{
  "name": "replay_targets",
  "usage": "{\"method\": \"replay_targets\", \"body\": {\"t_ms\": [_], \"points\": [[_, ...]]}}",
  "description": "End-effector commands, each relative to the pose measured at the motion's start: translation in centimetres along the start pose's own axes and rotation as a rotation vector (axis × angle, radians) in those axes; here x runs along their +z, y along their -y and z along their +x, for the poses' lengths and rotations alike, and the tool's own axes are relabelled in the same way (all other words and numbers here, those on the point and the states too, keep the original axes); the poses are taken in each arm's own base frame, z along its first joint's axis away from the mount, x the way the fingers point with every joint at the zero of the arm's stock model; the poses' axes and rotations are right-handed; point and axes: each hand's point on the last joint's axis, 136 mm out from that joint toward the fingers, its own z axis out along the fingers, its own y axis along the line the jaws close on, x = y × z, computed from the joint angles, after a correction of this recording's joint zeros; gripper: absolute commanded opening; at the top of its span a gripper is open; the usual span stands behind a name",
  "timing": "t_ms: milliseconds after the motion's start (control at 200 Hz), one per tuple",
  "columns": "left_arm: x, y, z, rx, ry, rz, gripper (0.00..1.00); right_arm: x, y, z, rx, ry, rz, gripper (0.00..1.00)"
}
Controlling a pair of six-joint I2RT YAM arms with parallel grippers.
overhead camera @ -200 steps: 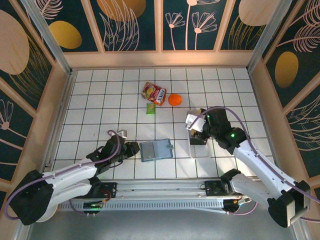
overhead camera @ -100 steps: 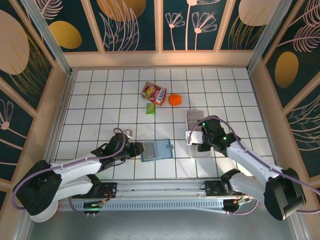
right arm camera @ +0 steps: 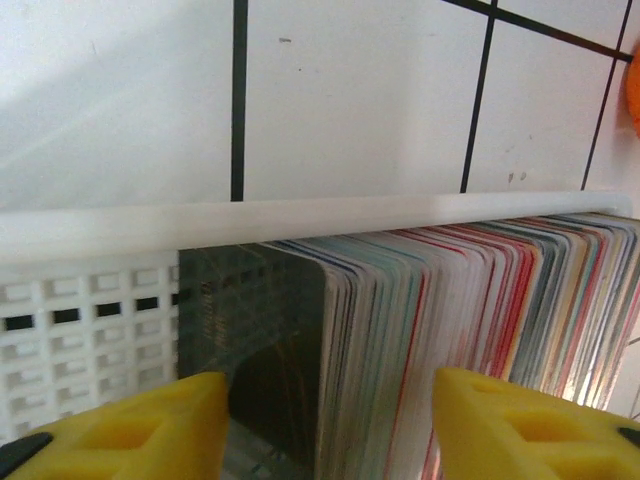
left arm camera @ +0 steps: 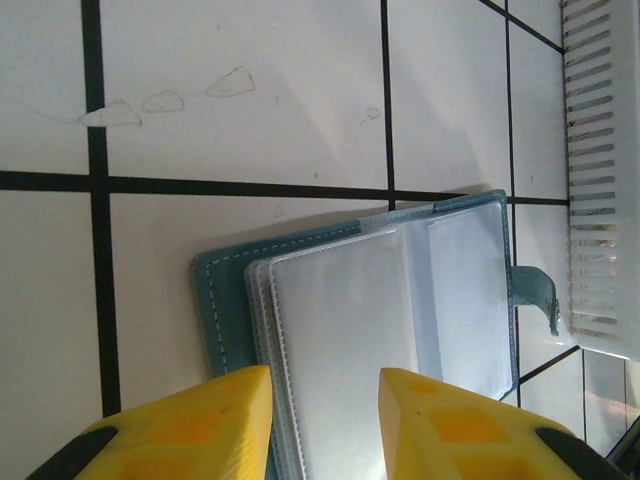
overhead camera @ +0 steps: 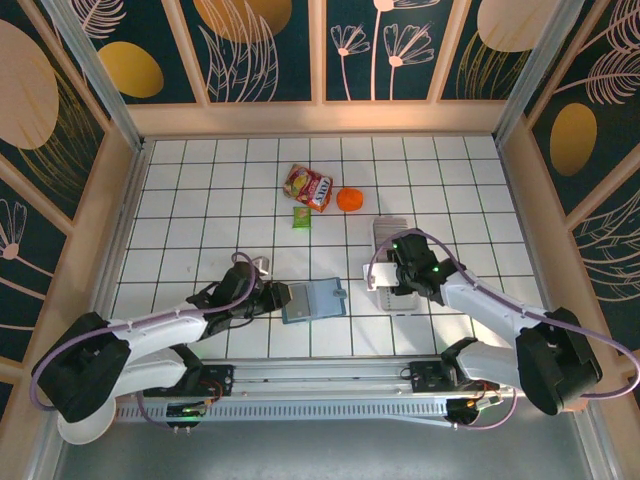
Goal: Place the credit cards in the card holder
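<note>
The card holder [overhead camera: 315, 299] lies open and flat on the tiles, teal with clear sleeves [left arm camera: 370, 330] facing up. My left gripper [overhead camera: 275, 297] hovers low at its left edge, and the yellow fingers [left arm camera: 200, 420] stand apart over the sleeves with nothing between them. The credit cards [right arm camera: 440, 320] stand on edge, packed in a row inside a white slotted tray [overhead camera: 390, 228], with a dark card [right arm camera: 265, 330] at the front. My right gripper [overhead camera: 392, 283] reaches down into the tray. Its jaws are open astride the front part of the row [right arm camera: 330, 400].
At the back lie a red-yellow snack packet [overhead camera: 308, 186], an orange ball [overhead camera: 349, 199] and a small green packet [overhead camera: 301, 217]. The tray's slotted side [left arm camera: 600, 200] runs just right of the wallet's tab. Wooden walls enclose the tiled floor.
My right gripper has come down and nearer into the tray, and its jaws have narrowed around the cards. My left gripper has slid right to the wallet's left edge.
</note>
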Motion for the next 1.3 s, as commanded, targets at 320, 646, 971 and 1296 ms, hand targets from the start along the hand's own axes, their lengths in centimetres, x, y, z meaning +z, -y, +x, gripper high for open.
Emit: {"method": "replay_targets", "body": {"t_ms": [320, 646, 971, 1296], "points": [[0.2, 1.2, -0.6, 0.008, -0.004, 0.018, 0.29, -1.6, 1.1, -0.1, -0.029, 0.006, 0.07, 0.29], [0.0, 1.2, -0.7, -0.005, 0.006, 0.016, 0.27, -2.8, 1.6, -0.3, -0.005, 0.021, 0.086, 0.23], [-0.6, 2.1, -1.4, -0.034, 0.04, 0.049, 0.22, -4.4, 1.3, -0.5, 0.023, 0.04, 0.083, 0.16], [-3.4, 1.6, -3.8, -0.106, 0.203, 0.018, 0.24, -13.0, 4.3, -6.8, 0.241, 0.27, 0.128, 0.0]]}}
